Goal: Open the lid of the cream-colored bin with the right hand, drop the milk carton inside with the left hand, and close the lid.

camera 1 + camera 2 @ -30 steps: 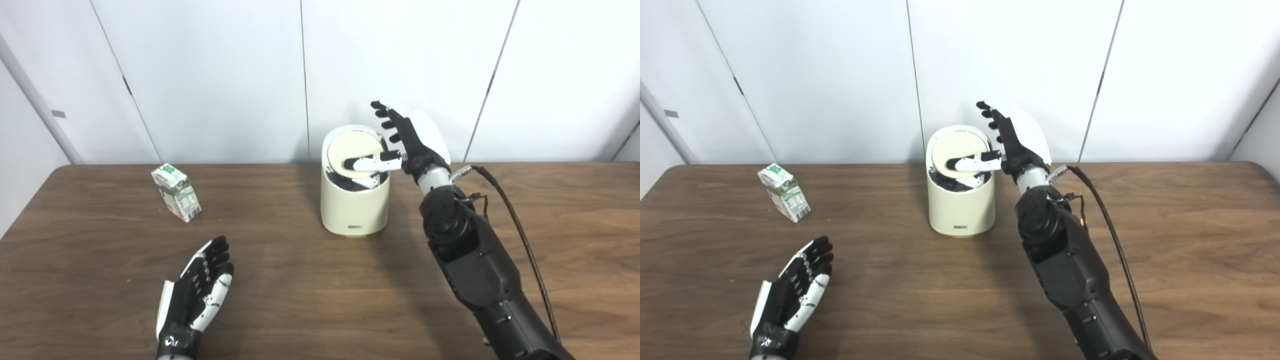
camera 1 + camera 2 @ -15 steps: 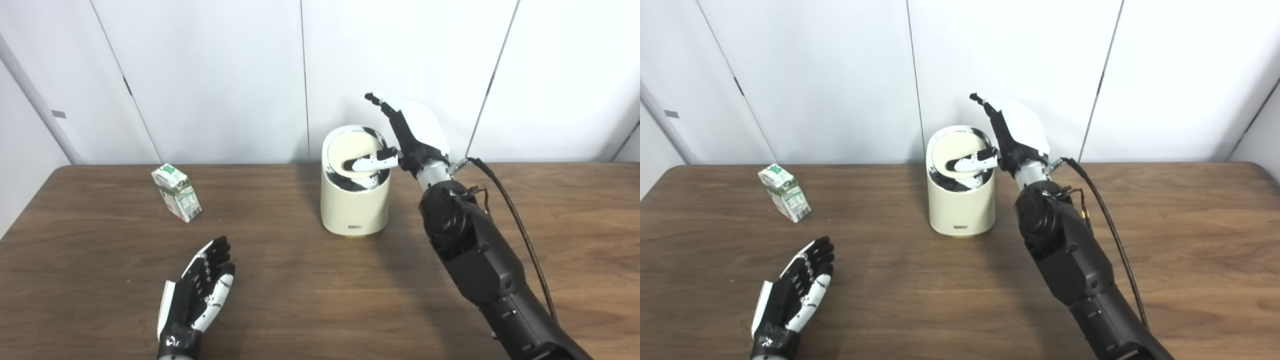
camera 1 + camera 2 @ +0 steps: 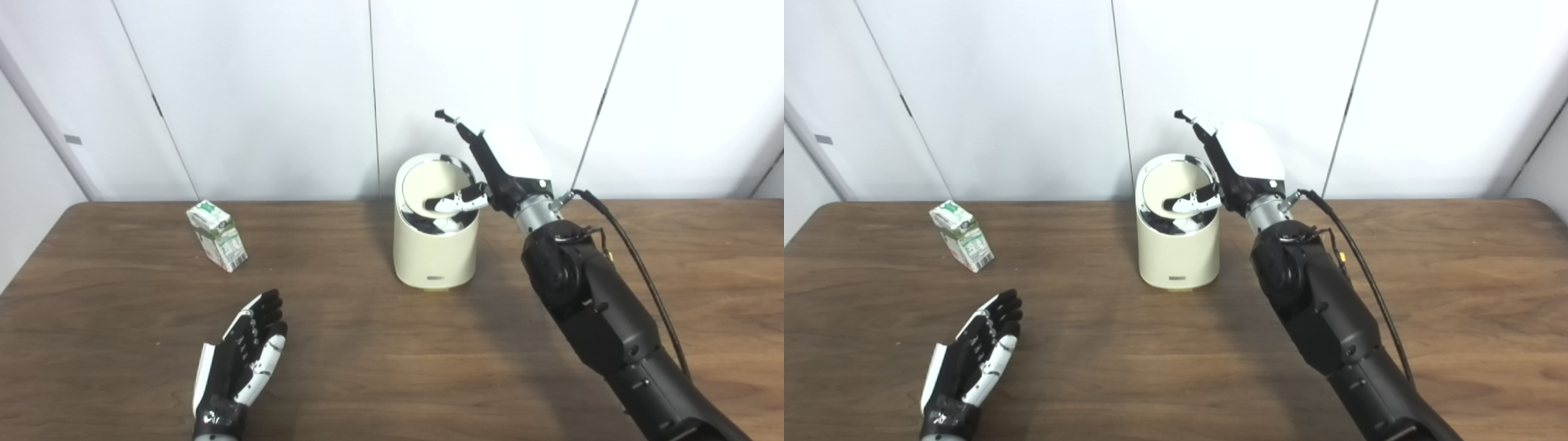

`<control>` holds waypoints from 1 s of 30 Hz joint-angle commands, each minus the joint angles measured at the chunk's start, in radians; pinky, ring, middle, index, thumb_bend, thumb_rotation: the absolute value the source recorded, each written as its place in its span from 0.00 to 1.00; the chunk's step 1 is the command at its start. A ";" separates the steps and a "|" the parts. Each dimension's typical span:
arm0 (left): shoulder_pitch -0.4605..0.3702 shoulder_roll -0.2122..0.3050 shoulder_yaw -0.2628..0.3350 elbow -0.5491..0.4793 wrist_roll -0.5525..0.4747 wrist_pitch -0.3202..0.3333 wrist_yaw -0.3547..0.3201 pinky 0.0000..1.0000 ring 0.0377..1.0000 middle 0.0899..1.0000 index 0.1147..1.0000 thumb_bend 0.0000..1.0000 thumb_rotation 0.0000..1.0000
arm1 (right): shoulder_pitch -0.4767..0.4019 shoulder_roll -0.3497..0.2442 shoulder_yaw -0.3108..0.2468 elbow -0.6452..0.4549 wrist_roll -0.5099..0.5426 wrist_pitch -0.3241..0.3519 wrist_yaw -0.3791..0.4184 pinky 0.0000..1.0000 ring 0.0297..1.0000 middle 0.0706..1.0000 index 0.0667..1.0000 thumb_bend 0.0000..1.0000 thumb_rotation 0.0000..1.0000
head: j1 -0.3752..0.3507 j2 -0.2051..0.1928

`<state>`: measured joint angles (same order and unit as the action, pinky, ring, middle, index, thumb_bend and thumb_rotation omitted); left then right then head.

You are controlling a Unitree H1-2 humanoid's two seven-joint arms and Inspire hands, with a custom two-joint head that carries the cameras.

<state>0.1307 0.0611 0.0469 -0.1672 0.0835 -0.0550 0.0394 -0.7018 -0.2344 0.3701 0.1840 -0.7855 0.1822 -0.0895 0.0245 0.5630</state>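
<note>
The cream-colored bin [image 3: 435, 254] stands upright at the middle of the table, near the back. Its round swing lid [image 3: 430, 187] is tilted inward, showing a dark gap along the front rim. My right hand [image 3: 499, 162] is at the bin's right rim, open, its thumb pressing down on the lid and its fingers [image 3: 1195, 121] raised above. The green and white milk carton [image 3: 217, 235] stands tilted at the left. Well in front of the carton, my left hand [image 3: 242, 358] is held open above the table, palm up, holding nothing.
The brown wooden table [image 3: 380, 355] stretches wide on both sides of the bin. A white panelled wall [image 3: 257, 92] stands right behind it. A black cable [image 3: 637, 269] runs along my right forearm.
My right hand has rolled over, palm turning down, and its thumb has pushed the lid further into the bin. The left hand and the carton have not moved.
</note>
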 commanded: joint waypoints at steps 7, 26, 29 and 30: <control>-0.012 -0.002 -0.008 0.029 0.004 0.000 -0.003 0.81 0.83 0.84 0.85 0.36 0.52 | -0.004 -0.032 -0.003 -0.013 -0.052 -0.016 0.017 0.76 0.85 0.85 0.87 0.88 0.14 | -0.001 -0.007; -0.020 -0.002 -0.006 0.054 -0.018 -0.034 -0.008 0.85 0.84 0.83 0.89 0.42 0.62 | 0.030 0.037 -0.089 -0.120 0.049 0.011 0.096 0.77 0.84 0.85 0.86 0.76 0.29 | -0.004 -0.012; -0.021 0.005 -0.011 0.059 -0.018 -0.047 -0.017 0.86 0.85 0.84 0.89 0.42 0.66 | 0.042 0.073 -0.131 -0.149 0.110 0.027 0.097 0.74 0.82 0.83 0.86 0.73 0.34 | 0.000 -0.011; -0.020 0.004 -0.011 0.060 -0.020 -0.048 -0.019 0.85 0.84 0.84 0.89 0.43 0.67 | 0.046 0.083 -0.143 -0.157 0.128 0.029 0.096 0.72 0.81 0.82 0.85 0.72 0.35 | -0.001 -0.011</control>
<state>0.1142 0.0649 0.0446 -0.1431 0.0687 -0.0800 0.0263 -0.6252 -0.1677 0.2418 0.0666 -0.6814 0.2148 0.0191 0.0230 0.5507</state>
